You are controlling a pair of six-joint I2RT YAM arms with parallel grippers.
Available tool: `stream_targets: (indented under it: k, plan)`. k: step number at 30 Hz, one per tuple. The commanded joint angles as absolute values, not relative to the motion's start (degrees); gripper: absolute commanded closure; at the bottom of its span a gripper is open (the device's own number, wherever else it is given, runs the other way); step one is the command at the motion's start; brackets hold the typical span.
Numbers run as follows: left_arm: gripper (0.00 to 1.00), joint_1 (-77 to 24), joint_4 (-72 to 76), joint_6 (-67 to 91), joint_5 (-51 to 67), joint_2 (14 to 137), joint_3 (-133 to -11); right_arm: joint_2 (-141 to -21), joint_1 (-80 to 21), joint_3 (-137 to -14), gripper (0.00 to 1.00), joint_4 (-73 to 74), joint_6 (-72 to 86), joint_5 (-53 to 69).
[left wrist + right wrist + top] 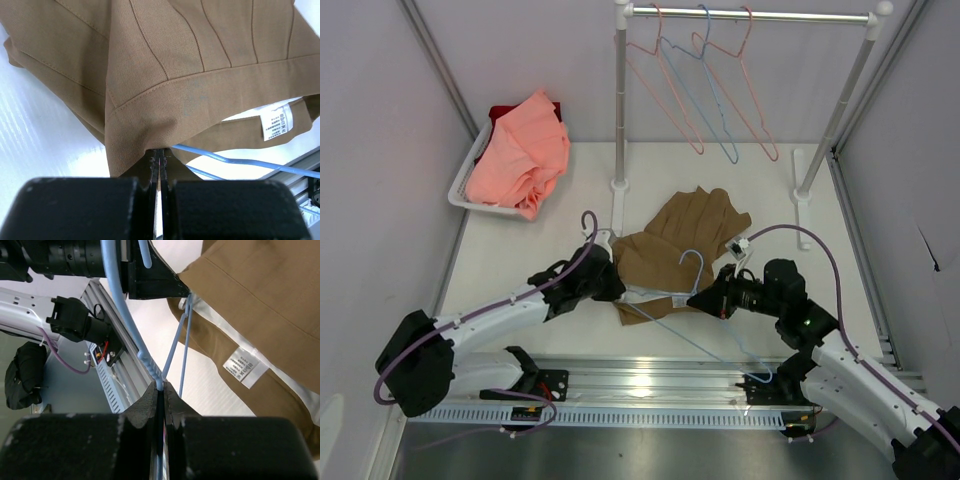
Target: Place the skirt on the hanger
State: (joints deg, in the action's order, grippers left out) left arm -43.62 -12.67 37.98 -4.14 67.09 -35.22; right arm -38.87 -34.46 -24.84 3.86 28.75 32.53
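Left gripper point(159, 153) is clenched on the waistband edge of the skirt point(685, 235). Right gripper point(161, 389) is pinched shut on the wire of the hanger point(112, 270). The hanger's hook is held above the tan fabric.

The skirt lies crumpled mid-table point(520, 260) between the two grippers, with its white label point(276, 121) showing.

Further back, at far left, a white basket point(470, 170) holds a salmon garment point(525, 150). A clothes rail point(750, 15) stands at the back.

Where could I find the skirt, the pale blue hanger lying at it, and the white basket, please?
skirt point(695, 225): top external view, on its flared tan-brown fabric.
hanger point(119, 310): right wrist view, on its thick blue wire.
basket point(467, 168): top external view, on its white left rim.
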Motion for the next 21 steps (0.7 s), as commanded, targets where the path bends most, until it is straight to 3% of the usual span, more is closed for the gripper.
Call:
stream_targets:
  k: [1, 21]
  plan:
    - [1.0, -42.8, -10.99, 37.44, -3.43, 64.69, -34.28, -38.85, -34.89, -23.83, 1.0, -4.29, 30.4, 35.94]
    - [1.0, -40.6, -11.78, 36.39, -1.93, 60.38, -31.82, -40.6, -34.89, -19.25, 1.0, -14.5, 35.16, 40.96]
